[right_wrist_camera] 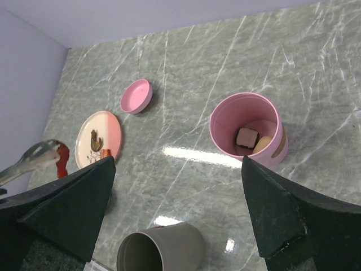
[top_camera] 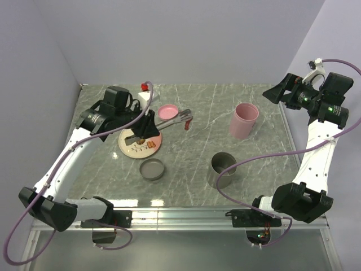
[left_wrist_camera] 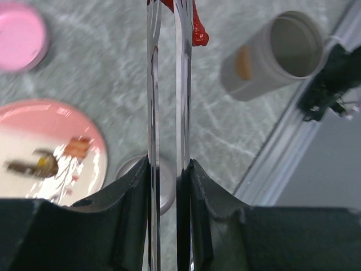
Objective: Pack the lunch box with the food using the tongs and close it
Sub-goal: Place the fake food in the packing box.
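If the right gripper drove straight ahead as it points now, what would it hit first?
Probably bare table between the pink cup and grey cup; depth is unclear.

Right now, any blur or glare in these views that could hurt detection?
Left wrist: plate and food smeared by blur, tongs mirror-bright. Right wrist: sharp, white glare streaks on the table. Top: sharp, small glare patches on the table's near half.
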`<move>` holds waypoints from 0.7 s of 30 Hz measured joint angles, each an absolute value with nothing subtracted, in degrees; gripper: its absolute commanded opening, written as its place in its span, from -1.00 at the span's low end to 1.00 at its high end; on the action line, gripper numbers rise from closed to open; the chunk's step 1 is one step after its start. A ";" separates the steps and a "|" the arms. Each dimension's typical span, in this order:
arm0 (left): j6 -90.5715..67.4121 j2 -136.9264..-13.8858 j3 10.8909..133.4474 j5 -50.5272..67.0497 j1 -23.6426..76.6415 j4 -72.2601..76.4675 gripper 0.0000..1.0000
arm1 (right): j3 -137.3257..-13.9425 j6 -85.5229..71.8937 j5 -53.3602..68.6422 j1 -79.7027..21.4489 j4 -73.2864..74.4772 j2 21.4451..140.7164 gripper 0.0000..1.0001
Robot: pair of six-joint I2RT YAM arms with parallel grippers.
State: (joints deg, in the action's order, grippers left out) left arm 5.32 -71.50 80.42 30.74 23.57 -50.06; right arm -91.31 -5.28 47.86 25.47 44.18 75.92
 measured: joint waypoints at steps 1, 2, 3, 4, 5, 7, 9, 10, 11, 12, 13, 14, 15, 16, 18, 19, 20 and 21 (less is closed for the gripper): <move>5.30 -71.88 81.08 31.42 24.60 -49.95 -0.70 | -91.31 -5.28 47.86 25.47 44.18 75.92 1.00; 5.30 -72.44 81.89 32.10 25.80 -49.63 -0.70 | -91.33 -5.28 47.81 25.47 44.18 75.92 0.99; 5.32 -73.23 82.67 32.75 27.14 -49.12 -0.70 | -91.33 -5.28 47.79 25.47 44.18 75.92 0.99; 5.30 -73.91 83.33 33.19 28.45 -48.71 -0.70 | -91.33 -5.28 47.72 25.47 44.21 75.92 0.99; 5.30 -74.78 83.94 33.50 29.91 -48.12 -0.70 | -91.33 -5.28 47.64 25.47 44.21 75.92 0.99; 5.34 -76.42 84.79 33.80 32.73 -47.20 -0.70 | -91.33 -5.37 47.55 25.47 44.18 75.88 0.99; 5.37 -77.97 85.12 33.82 35.51 -46.33 -0.70 | -91.33 -5.69 47.46 25.47 44.16 75.79 0.99; 5.37 -78.98 85.19 33.82 37.23 -45.93 -0.69 | -91.33 -5.80 47.40 25.47 44.16 75.75 0.99; 5.39 -79.66 85.21 33.82 38.39 -45.67 -0.68 | -91.33 -5.91 47.29 25.47 44.18 75.64 0.99; 5.41 -80.58 85.21 33.82 39.66 -45.43 -0.68 | -91.33 -5.91 47.13 25.47 44.18 75.53 0.99; 5.43 -81.32 85.21 33.82 40.82 -45.23 -0.68 | -91.33 -5.91 47.03 25.47 44.21 75.42 0.99; 5.50 -81.97 85.21 33.80 41.87 -45.10 -0.68 | -91.39 -5.91 46.92 25.47 44.25 75.33 0.99; 5.56 -82.50 85.21 33.80 42.70 -45.04 -0.67 | -91.50 -5.91 46.83 25.47 44.27 75.26 0.99; 5.67 -83.05 85.21 33.76 43.75 -45.01 -0.67 | -91.59 -5.89 46.76 25.47 44.27 75.22 0.99; 6.22 -83.68 85.21 33.43 45.34 -45.01 -0.65 | -91.61 -5.89 46.65 25.47 44.27 75.11 0.99; 6.42 -83.88 85.21 33.19 46.06 -45.01 -0.64 | -91.61 -5.89 46.59 25.47 44.25 75.11 0.99; 6.63 -84.05 85.21 33.06 46.76 -45.01 -0.62 | -91.61 -5.91 46.59 25.47 44.25 75.11 0.99; 6.81 -84.18 85.21 32.99 47.24 -45.04 -0.59 | -91.61 -5.91 46.57 25.47 44.27 75.11 0.99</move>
